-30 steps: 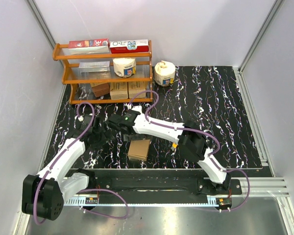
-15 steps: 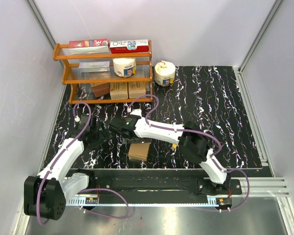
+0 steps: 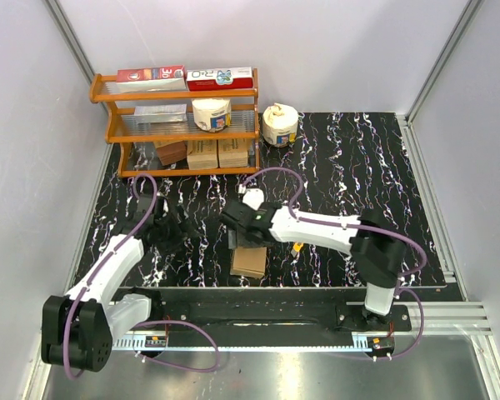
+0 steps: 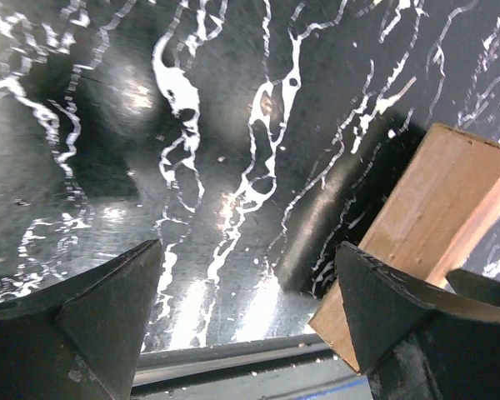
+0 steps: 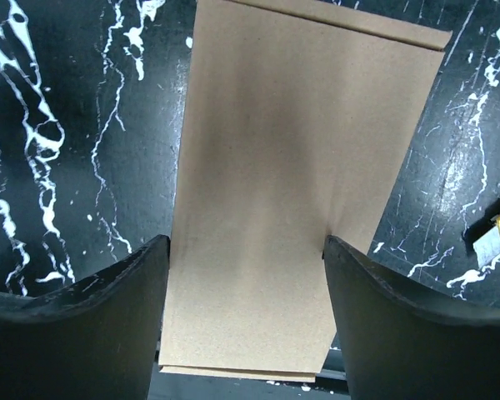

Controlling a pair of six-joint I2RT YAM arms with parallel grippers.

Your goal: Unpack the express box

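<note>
Straddling the box (image 5: pixel 304 192) mid-frame with my right gripper (image 5: pixel 246 250), I have pinched its long sides; my left gripper (image 4: pixel 248 250) hangs spread.

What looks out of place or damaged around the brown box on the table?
Nothing stands out. The express box lies flat and closed on the table, with no visible tears or spills. The right pincer is closed on its sides; the left pincer is open beside it, holding nothing.
</note>
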